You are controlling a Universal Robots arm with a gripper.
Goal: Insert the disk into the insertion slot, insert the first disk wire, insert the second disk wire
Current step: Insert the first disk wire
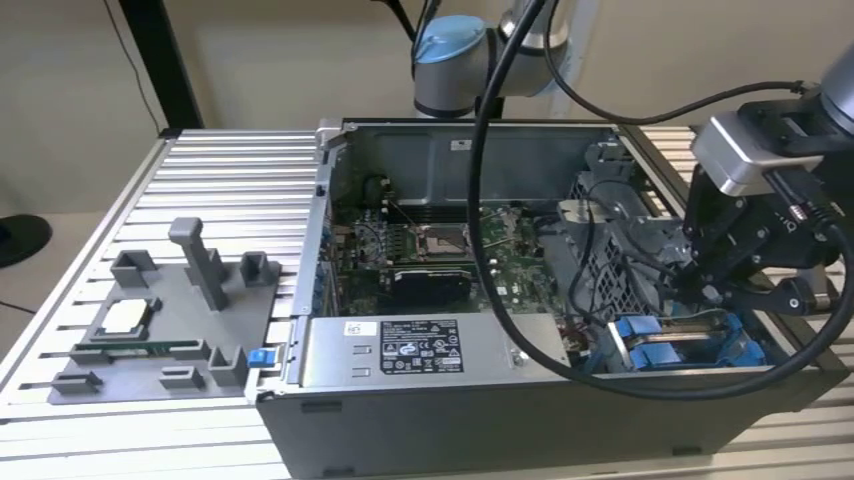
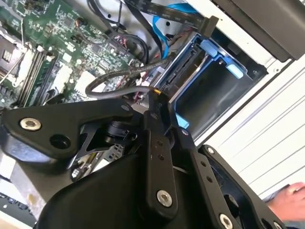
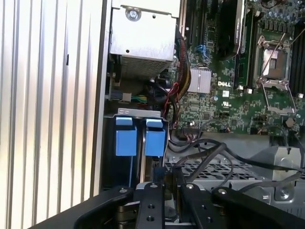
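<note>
The insertion slot (image 1: 674, 345) is the blue-railed bay at the case's front corner, on the exterior view's right. Two blue carrier tabs (image 3: 126, 140) stand side by side in it. The disk (image 2: 185, 70) shows edge-on against the bay's blue rail, beside an empty dark compartment (image 2: 207, 95). My gripper (image 1: 710, 292) hangs just above the bay. Its fingertips (image 3: 159, 172) are pressed together on the black end of a disk wire (image 2: 114, 86). The wire's braided cable curves away over the motherboard. The gripper (image 2: 157, 95) tip sits right at the disk's end.
The grey labelled power-supply box (image 1: 400, 348) lies along the case front. The perforated cage (image 3: 224, 167) and loose cables crowd the bay's inner side. A grey fixture (image 1: 160, 330) with parts sits on the ribbed table. A person's hand (image 2: 288, 200) rests on the table.
</note>
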